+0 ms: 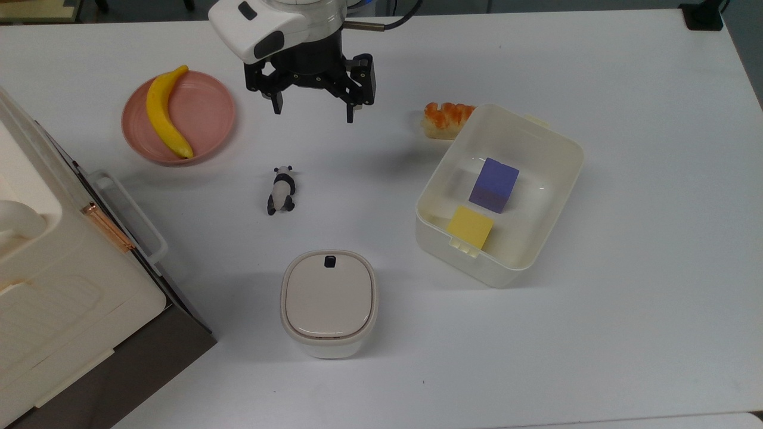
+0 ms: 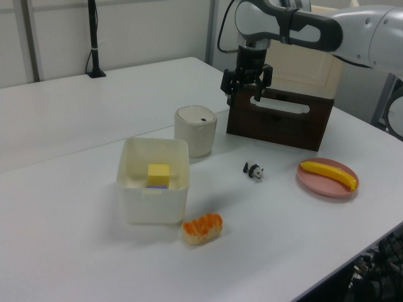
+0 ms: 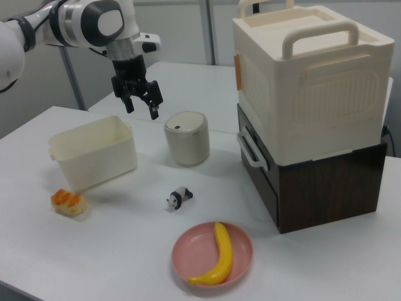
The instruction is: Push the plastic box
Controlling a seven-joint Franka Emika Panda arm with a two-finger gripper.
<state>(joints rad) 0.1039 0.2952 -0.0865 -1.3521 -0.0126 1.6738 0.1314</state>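
I see the end effector (image 1: pixel 311 112) with fingers spread apart, empty, up off the surface (image 1: pixel 626 333). Plastic box (image 1: pixel 551 146) sits at the top view's right, purple block (image 1: pixel 493 185) and yellow block (image 1: pixel 470 227) inside, well apart from it.

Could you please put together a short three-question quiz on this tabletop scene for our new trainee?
1. True or false: the gripper is touching the plastic box.
2. Which two things lie inside the plastic box?
   A. a purple block and a yellow block
   B. a banana and a toy panda
   C. a pastry and a canister
3. Fill in: the banana rests on a ____ plate.

Key
1. False: the gripper hangs above the table with its fingers open, apart from the box.
2. A
3. pink
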